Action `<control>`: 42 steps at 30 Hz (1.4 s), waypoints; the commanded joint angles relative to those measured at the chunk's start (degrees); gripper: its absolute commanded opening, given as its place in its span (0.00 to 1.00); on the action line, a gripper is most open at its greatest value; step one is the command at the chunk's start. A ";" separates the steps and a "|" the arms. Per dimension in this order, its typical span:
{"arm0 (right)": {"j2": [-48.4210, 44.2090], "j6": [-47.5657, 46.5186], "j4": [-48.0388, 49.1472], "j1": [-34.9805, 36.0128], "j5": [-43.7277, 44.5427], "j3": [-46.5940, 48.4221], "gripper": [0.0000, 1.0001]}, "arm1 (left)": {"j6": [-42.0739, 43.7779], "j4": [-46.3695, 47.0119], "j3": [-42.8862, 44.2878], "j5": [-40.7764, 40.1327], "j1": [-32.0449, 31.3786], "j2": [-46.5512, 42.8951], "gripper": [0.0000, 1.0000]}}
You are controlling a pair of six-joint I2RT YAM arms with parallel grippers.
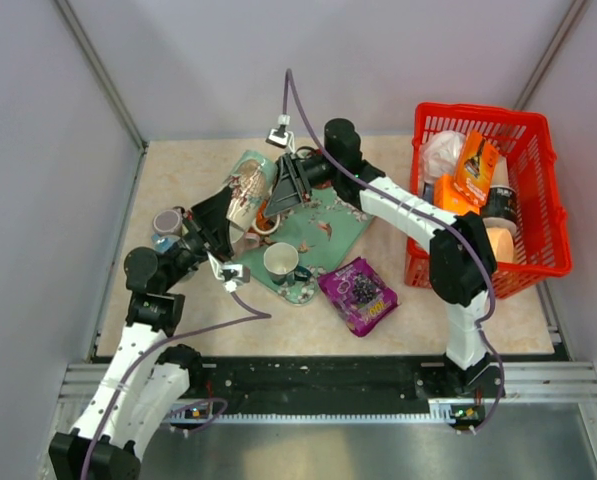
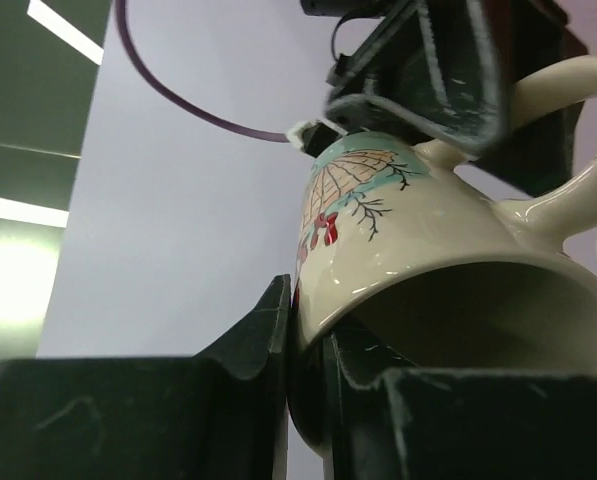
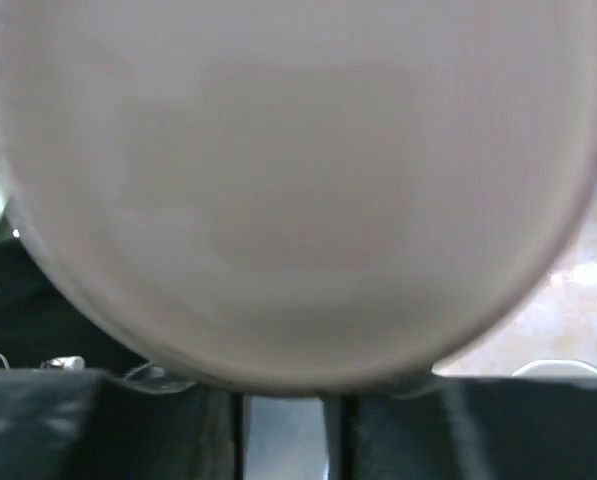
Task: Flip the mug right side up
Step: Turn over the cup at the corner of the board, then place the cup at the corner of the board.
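Note:
The mug (image 1: 246,188) is cream with a leaf print and a teal band. It hangs tilted in the air over the back left of the mat, mouth towards my left arm. My left gripper (image 1: 228,218) is shut on its rim: in the left wrist view one finger (image 2: 263,340) is outside the wall and the other inside the mug (image 2: 428,250). The handle (image 2: 578,140) points right. My right gripper (image 1: 273,188) rests against the mug's base (image 3: 298,180), jaws a narrow gap apart with nothing between them; it also shows in the left wrist view (image 2: 423,70).
A teal patterned mat (image 1: 333,225) lies mid-table with a small white cup (image 1: 280,260) on it. A purple packet (image 1: 358,295) lies at its near right. A red basket (image 1: 523,260) of items stands right. Another mug (image 1: 166,222) stands left.

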 commanded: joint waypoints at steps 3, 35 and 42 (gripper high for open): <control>-3.63 -1.35 3.15 -0.60 1.37 2.85 0.57 | 1.87 -9.96 3.81 -2.01 -0.57 -4.12 0.00; -33.42 -61.91 -47.03 -6.67 40.22 -13.58 0.99 | -28.36 -95.35 24.75 -17.83 -5.14 22.41 0.00; -33.95 -63.66 -46.94 -6.76 41.98 -14.81 0.99 | -31.88 -83.46 19.29 -23.80 -9.00 22.23 0.00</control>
